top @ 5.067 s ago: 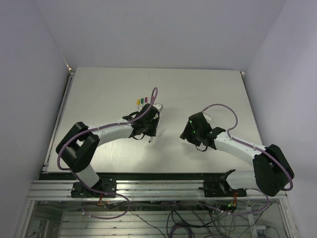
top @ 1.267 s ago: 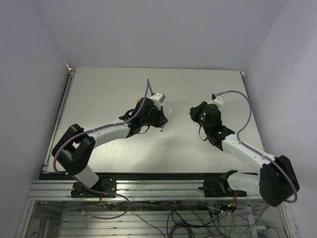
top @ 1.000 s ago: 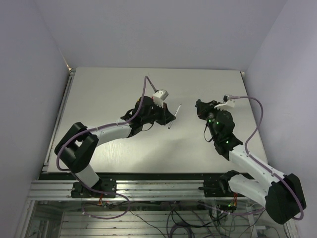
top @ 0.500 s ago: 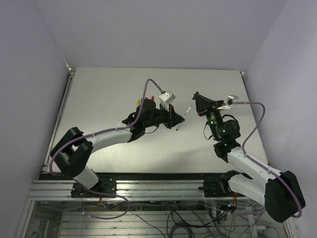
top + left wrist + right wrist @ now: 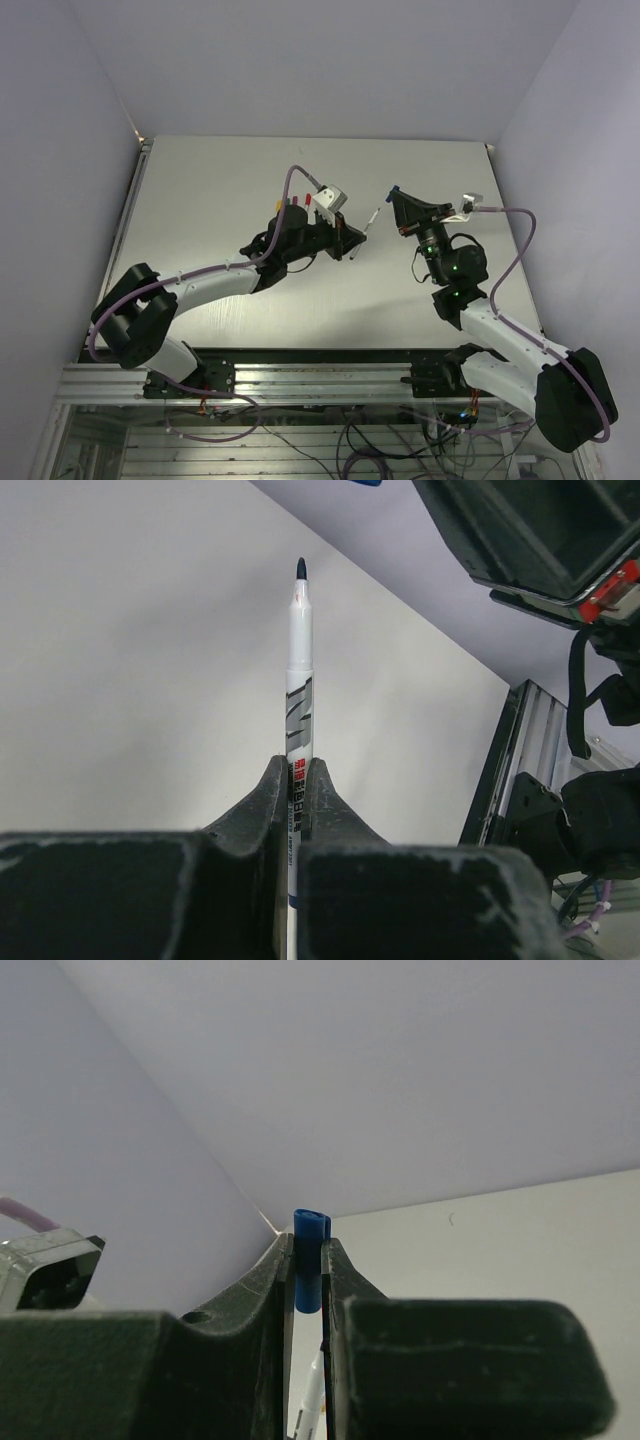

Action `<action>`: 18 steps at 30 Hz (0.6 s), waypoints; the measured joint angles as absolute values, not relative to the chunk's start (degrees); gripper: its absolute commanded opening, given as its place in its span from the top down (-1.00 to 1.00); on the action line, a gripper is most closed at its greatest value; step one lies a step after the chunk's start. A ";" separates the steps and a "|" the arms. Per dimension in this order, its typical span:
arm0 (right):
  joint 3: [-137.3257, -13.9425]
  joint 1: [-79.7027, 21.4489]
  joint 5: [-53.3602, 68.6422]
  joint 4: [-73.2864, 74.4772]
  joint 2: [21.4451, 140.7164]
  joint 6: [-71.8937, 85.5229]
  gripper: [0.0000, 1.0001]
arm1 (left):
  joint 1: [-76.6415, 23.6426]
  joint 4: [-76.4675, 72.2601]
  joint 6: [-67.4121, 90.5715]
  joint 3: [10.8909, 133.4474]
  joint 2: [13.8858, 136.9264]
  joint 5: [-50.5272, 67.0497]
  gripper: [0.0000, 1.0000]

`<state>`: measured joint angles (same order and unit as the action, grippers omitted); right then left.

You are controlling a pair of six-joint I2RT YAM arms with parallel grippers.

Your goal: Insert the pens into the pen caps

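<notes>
My left gripper (image 5: 350, 240) is shut on a silvery-white pen (image 5: 367, 230) and holds it in the air, its dark tip pointing up and right. In the left wrist view the pen (image 5: 299, 670) stands up from between the fingers (image 5: 262, 798). My right gripper (image 5: 398, 197) is shut on the blue cap (image 5: 396, 187), lifted and facing the left gripper a short gap away. In the right wrist view the cap (image 5: 310, 1260) is pinched at the fingertips (image 5: 277, 1265), with the pen (image 5: 308, 1400) showing below through the gap. The pen tip and cap are apart.
Coloured ends of other pens or caps (image 5: 297, 201) lie on the table just behind the left arm, partly hidden by it. The pale table (image 5: 200, 190) runs to walls at back and sides. The right gripper's body (image 5: 520, 530) shows at the top right of the left wrist view.
Both grippers have risen from the table and turned towards each other. The left one carried the pen right and up; the right one brought the blue cap up, close to the pen tip.
</notes>
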<state>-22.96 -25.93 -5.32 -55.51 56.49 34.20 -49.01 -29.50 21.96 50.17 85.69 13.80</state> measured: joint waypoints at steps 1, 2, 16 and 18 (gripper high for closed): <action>-22.96 -25.93 -5.21 -55.42 56.27 34.35 1.00 | -49.06 -29.50 21.82 50.15 85.69 13.54 0.86; -22.96 -25.93 -5.08 -55.40 56.16 34.54 1.00 | -49.08 -29.52 21.71 50.15 85.69 13.32 0.86; -22.96 -25.93 -3.22 -54.98 58.46 36.62 1.00 | -49.60 -29.85 20.78 49.91 85.65 12.05 0.86; -22.96 -25.93 -3.14 -55.00 58.89 36.84 1.00 | -49.60 -29.87 20.73 49.76 85.60 12.01 0.86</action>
<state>-22.96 -25.93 -3.14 -55.00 58.89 36.84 -49.60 -29.87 20.73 49.76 85.60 12.01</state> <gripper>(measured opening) 0.113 0.098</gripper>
